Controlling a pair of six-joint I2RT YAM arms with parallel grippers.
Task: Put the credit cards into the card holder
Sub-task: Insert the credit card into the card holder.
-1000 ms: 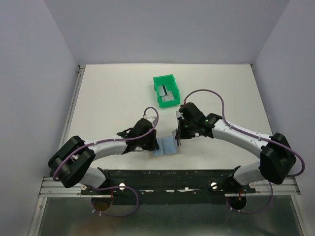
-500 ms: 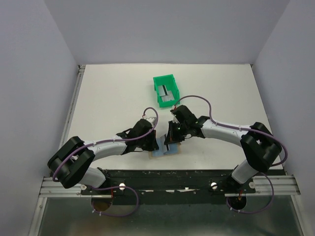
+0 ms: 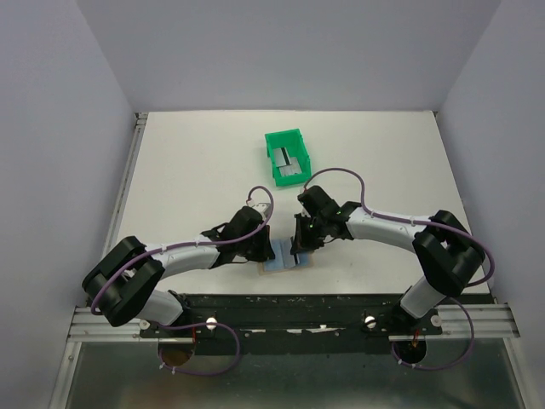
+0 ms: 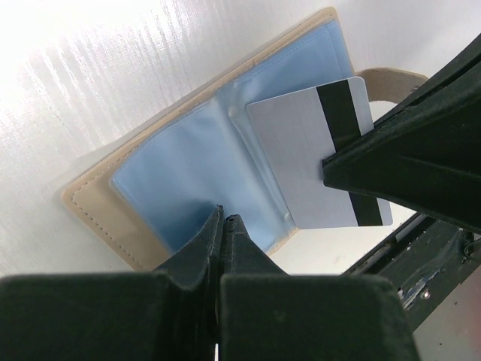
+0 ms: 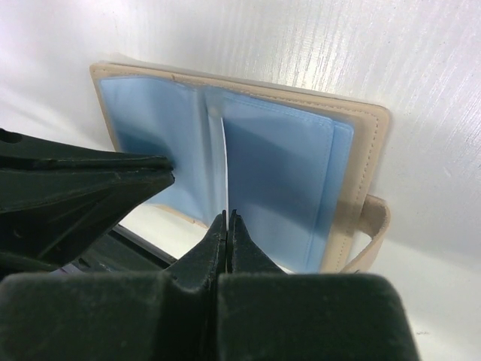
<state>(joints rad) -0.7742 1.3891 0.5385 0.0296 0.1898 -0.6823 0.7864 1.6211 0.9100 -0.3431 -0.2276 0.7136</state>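
White table [image 3: 196,170], card [image 4: 301,150] upright, edge toward holder [image 4: 173,173]

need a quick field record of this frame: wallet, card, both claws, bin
wallet: tan, lying open, blue inside facing up
card: silver with a dark stripe, on edge over the wallet near its fold; cannot tell if it is in a slot
left claw: shut, empty, tips down on the wallet's blue inside
right claw: shut on the card
green bin: farther back than the wallet, more cards inside
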